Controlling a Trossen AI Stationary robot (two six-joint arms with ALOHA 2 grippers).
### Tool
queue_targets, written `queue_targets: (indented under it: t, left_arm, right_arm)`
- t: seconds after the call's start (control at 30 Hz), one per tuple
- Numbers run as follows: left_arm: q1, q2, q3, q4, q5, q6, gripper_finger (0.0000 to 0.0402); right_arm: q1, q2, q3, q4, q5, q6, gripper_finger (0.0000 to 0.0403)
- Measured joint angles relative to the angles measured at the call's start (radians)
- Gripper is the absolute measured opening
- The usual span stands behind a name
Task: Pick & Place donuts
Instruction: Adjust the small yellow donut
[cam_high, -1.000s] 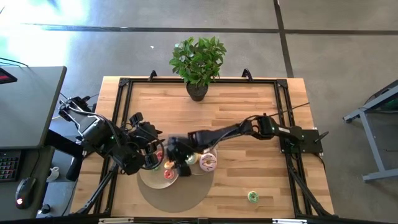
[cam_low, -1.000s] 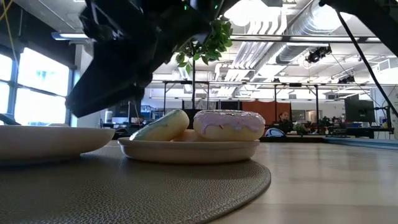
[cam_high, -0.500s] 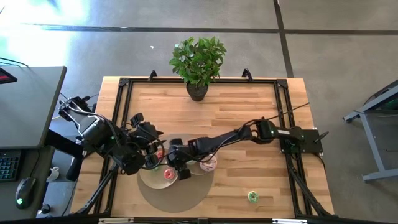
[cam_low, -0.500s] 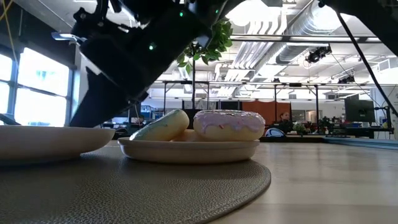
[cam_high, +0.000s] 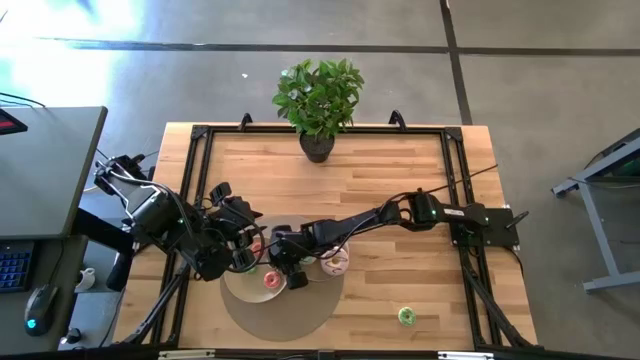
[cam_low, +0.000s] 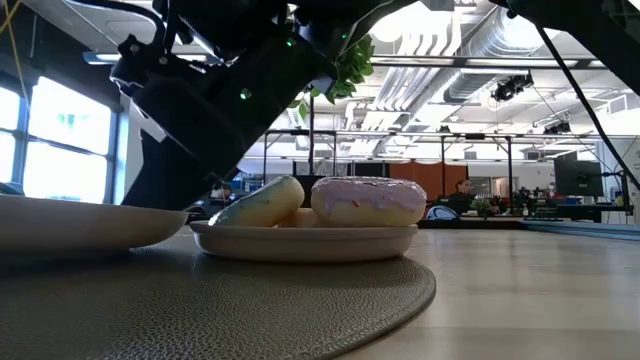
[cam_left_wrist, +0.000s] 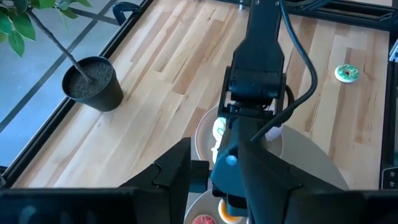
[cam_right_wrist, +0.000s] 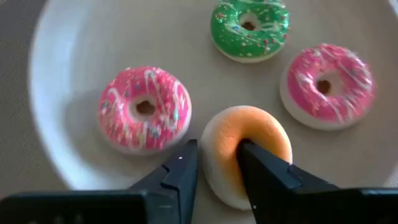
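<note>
Since earlier frame, right gripper (cam_right_wrist: 214, 163) had descended onto left plate (cam_right_wrist: 56, 130), arm stretched lower over mat (cam_high: 280, 312). Fingers clamped rim of yellow mini donut (cam_right_wrist: 245, 155), one finger through hole; donut stood on edge, touching plate. Judgement: placement almost complete, release pending.

Count on that plate: two pink mini donuts (cam_right_wrist: 146, 109), one green mini donut (cam_right_wrist: 250, 26), one yellow.

Second plate (cam_low: 305, 242): pink donut (cam_low: 368, 200), pale green donut (cam_low: 258, 203).

Lone green donut (cam_high: 407, 316) lay on table.

Left gripper (cam_high: 240, 240) waited beside plates; jaw state: part open.
</note>
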Motion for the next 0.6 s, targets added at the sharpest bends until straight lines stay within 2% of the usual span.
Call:
queue_targets:
  t: [0.27, 0.47, 0.6]
  left_arm:
    - [0.000, 0.000, 0.000, 0.000, 0.003, 0.000, 0.0130]
    - [0.000, 0.000, 0.000, -0.005, -0.002, 0.019, 0.0130]
    - [-0.045, -0.001, -0.024, -0.019, -0.036, 0.050, 0.0130]
  right_arm:
    - [-0.001, -0.024, -0.002, -0.006, 0.021, -0.003, 0.0011]
    - [-0.001, -0.104, -0.002, -0.036, -0.004, 0.000, 0.0037]
    - [-0.001, -0.177, -0.002, -0.080, -0.048, 0.004, 0.0023]
